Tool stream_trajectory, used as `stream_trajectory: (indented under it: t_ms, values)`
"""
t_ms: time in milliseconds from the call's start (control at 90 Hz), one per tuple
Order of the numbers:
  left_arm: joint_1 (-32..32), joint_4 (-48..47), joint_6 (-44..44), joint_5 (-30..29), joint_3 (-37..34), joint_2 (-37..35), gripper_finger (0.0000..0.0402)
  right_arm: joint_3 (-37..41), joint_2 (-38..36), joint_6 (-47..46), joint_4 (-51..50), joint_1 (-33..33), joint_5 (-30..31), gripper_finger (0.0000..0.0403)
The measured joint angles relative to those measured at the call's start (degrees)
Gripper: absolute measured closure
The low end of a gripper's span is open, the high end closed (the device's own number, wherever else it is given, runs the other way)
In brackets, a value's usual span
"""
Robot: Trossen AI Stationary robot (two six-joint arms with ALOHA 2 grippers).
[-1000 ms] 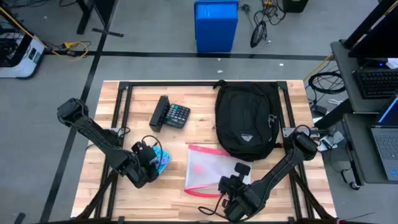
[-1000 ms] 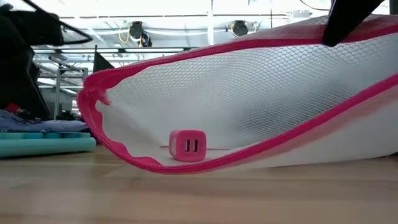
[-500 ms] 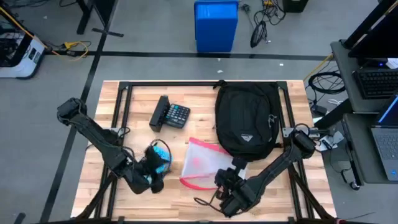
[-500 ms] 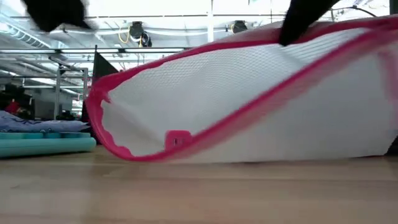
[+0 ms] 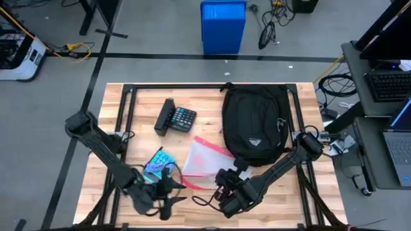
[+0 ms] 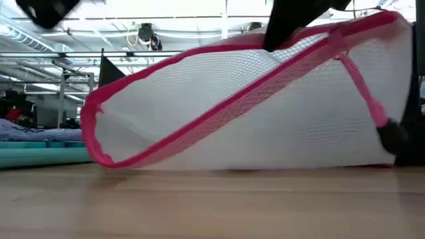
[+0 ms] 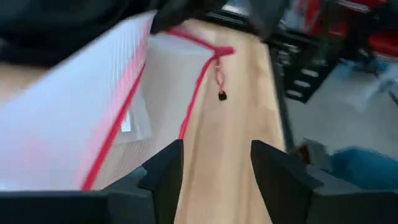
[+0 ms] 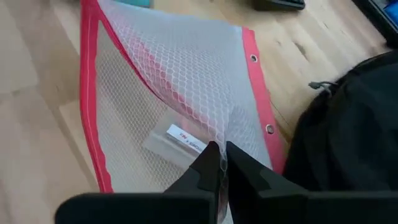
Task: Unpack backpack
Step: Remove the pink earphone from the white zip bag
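While the backpack (image 5: 255, 122) lies on the far right of the table (image 5: 115, 173), a pink-edged mesh pouch (image 5: 204, 162) sits just beside it. Dragging it clear should go best slowly and low. The right tool (image 8: 219, 163) is clenched on the mesh; the left tool (image 7: 214, 163), near the pouch, gapes empty.

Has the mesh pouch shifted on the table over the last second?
Yes. The mesh pouch, pinched by the right gripper, has slid left and rotated, away from the backpack.
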State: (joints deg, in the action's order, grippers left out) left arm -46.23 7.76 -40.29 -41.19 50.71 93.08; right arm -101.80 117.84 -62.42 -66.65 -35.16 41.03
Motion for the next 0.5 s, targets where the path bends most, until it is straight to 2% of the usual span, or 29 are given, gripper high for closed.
stream_trajectory:
  t_ms: [167,244,422,500]
  values:
    - [1.0,15.0,1.8,0.0,0.0,9.9,0.0227,0.0,0.0,0.2,2.2,0.2,2.1,0.0403]
    - [1.4,19.1,1.6,-0.3,0.1,13.3,0.0227,0.0,0.0,0.7,2.8,0.3,2.8,0.0403]
    - [3.1,19.0,-5.0,-9.3,0.0,18.2,0.0227,0.0,0.0,1.8,4.5,0.3,3.0,0.0403]
    - [4.1,17.7,-7.2,-11.3,0.0,18.9,0.0227,0.0,0.0,1.7,4.5,0.0,2.6,0.0403]
